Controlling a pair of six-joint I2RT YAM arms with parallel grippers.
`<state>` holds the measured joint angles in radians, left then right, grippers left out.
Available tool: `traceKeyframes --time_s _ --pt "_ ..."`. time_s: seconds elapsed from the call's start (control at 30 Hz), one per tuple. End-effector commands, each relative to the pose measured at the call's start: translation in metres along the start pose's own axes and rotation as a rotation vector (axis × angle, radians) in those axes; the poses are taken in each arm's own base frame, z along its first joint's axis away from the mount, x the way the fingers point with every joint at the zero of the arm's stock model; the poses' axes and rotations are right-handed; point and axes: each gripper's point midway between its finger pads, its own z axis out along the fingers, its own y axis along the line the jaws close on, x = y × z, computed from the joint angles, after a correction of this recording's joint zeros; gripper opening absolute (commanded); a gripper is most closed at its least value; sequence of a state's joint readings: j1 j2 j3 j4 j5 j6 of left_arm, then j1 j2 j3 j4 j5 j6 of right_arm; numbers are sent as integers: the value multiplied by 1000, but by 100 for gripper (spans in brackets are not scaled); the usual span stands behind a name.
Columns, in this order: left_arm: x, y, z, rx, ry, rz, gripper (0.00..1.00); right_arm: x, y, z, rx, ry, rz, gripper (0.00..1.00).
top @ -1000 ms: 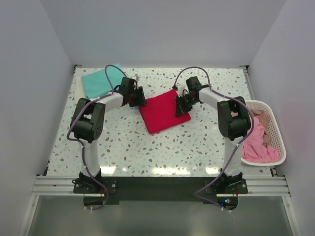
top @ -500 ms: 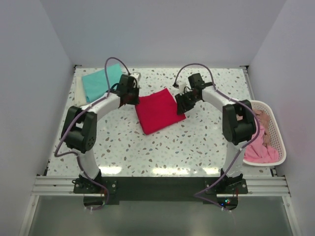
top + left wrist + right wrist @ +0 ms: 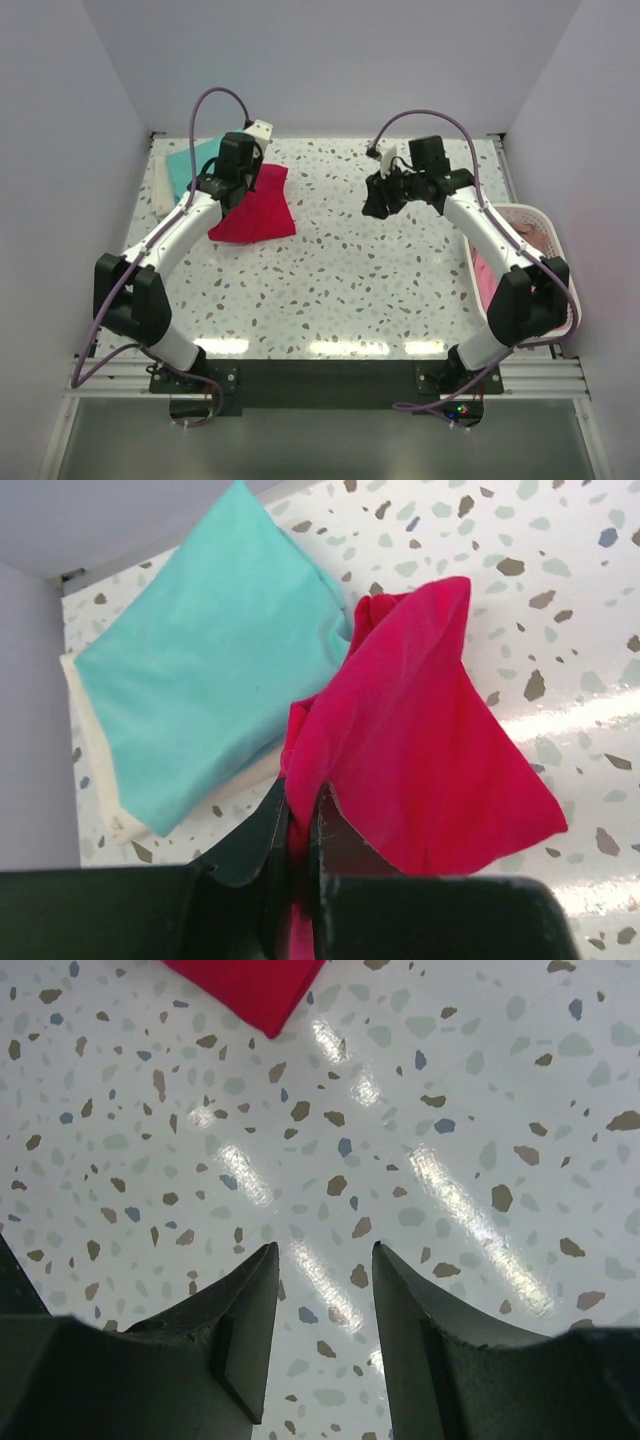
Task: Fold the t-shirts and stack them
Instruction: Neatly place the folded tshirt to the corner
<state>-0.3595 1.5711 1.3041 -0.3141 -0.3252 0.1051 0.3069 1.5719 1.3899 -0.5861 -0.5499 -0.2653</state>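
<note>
Top external view: the left gripper [image 3: 300, 798], jaws pinched on one crimson cotton t-shirt [image 3: 258, 210], is far-left, just beside one folded teal tee [image 3: 200, 680] lying on one cream tee [image 3: 95, 770] at the table's [image 3: 350, 290] left edge. The right gripper [image 3: 320, 1260], jaws parted and holding nothing, hovers above open speckled tabletop.

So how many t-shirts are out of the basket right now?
3. A crimson-red cotton t-shirt pinched in the left gripper, beside a folded teal t-shirt lying on a cream one at the far-left corner of the table. Others could be hidden under that pile.
</note>
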Motion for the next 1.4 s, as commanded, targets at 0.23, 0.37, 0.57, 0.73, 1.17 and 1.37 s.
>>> traceKeyframes --time_s 0.23,0.37,0.57,0.73,1.17,1.37 --pt "-79 44 -19 -138 -118 65 0 17 7 10 -52 11 37 47" --pt "-92 50 -23 -154 -133 73 0 18 7 11 -53 11 37 47" --pt "-113 61 -32 -188 -161 73 0 21 7 12 -55 13 39 47" --pt "-125 70 -40 -218 -172 77 0 22 7 13 -52 17 37 47" --pt "-153 90 -47 -288 -205 74 0 24 4 12 -41 22 33 47" --pt "-159 104 -47 -322 -216 54 0 24 5 13 -42 21 30 47"
